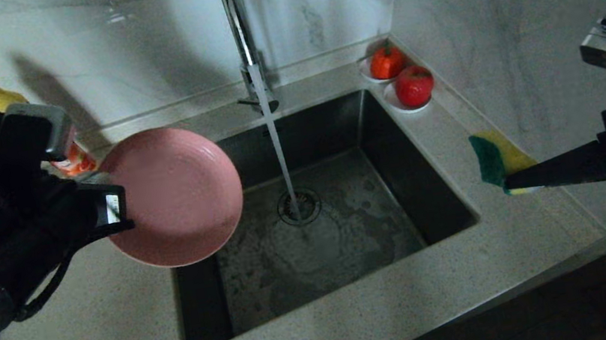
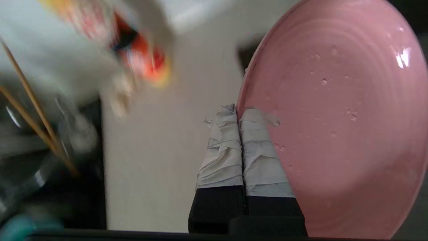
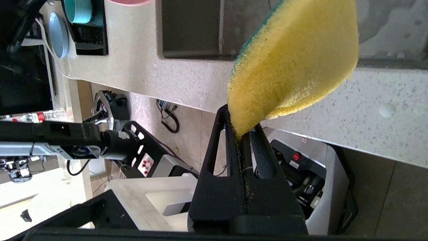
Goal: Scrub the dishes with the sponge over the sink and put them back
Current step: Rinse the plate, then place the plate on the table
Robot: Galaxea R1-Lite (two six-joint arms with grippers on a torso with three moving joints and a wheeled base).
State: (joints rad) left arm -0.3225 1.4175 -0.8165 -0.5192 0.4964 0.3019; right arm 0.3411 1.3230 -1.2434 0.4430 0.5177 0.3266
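Note:
My left gripper [image 1: 117, 206] is shut on the rim of the pink plate [image 1: 176, 193], which hangs tilted over the left edge of the sink [image 1: 441, 197]. In the left wrist view the taped fingers [image 2: 230, 147] pinch that plate [image 2: 337, 117] by its edge, and droplets dot its face. Over the counter to the right of the sink, my right gripper [image 1: 509, 184] is shut on the yellow and green sponge [image 1: 496, 159]; the sponge [image 3: 294, 63] bulges out beyond the black jaws. A teal bowl [image 3: 78, 10] sits far off on the counter's left.
Water runs from the chrome tap [image 1: 242, 33] onto the drain [image 1: 299, 206]. Two red fruits on white saucers [image 1: 403, 81] stand at the sink's back right corner. A bottle with a red label [image 1: 72, 161] stands behind my left arm. A marble wall rises close on the right.

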